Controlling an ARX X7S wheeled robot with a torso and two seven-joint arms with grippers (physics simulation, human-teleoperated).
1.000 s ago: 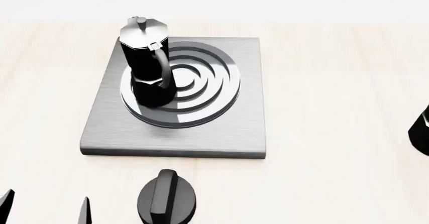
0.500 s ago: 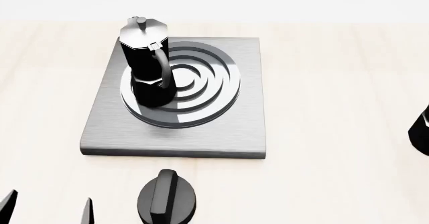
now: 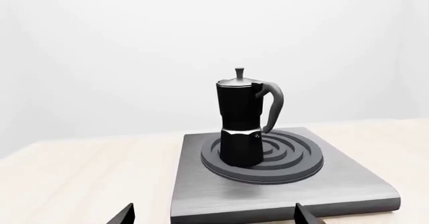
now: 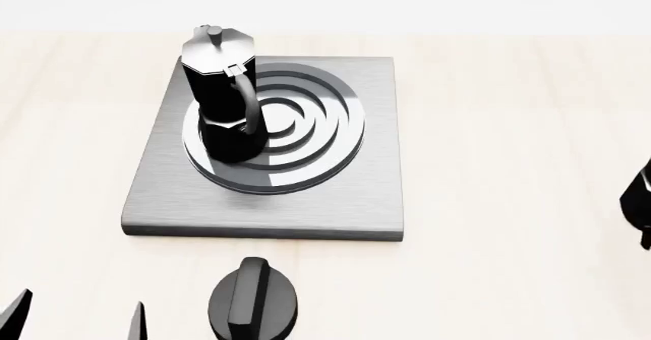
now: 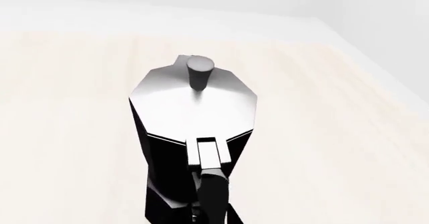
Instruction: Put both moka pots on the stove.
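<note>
One moka pot [image 4: 222, 96] stands upright on the left part of the ring burner of the stove [image 4: 336, 195]; it also shows in the left wrist view [image 3: 241, 123] on the stove [image 3: 348, 179]. My left gripper [image 4: 78, 317] is open and empty, at the near left, short of the stove's front edge; its tips [image 3: 214, 216] frame that edge. The second moka pot [image 5: 191, 108] fills the right wrist view, lid up, handle toward the camera. My right gripper [image 5: 214, 216] sits at its handle; one fingertip [image 5: 236, 217] shows against it. In the head view this pot [image 4: 641, 199] is cut by the right edge.
A squat black round knob [image 4: 254, 300] with a ridge lies on the light wooden table [image 4: 508, 126] just in front of the stove, right of my left gripper. The table's far edge meets a white wall.
My left fingertips have slid slightly right and lower in the head view. The black shape at the right edge has shifted a little. The pot on the stove has not moved.
</note>
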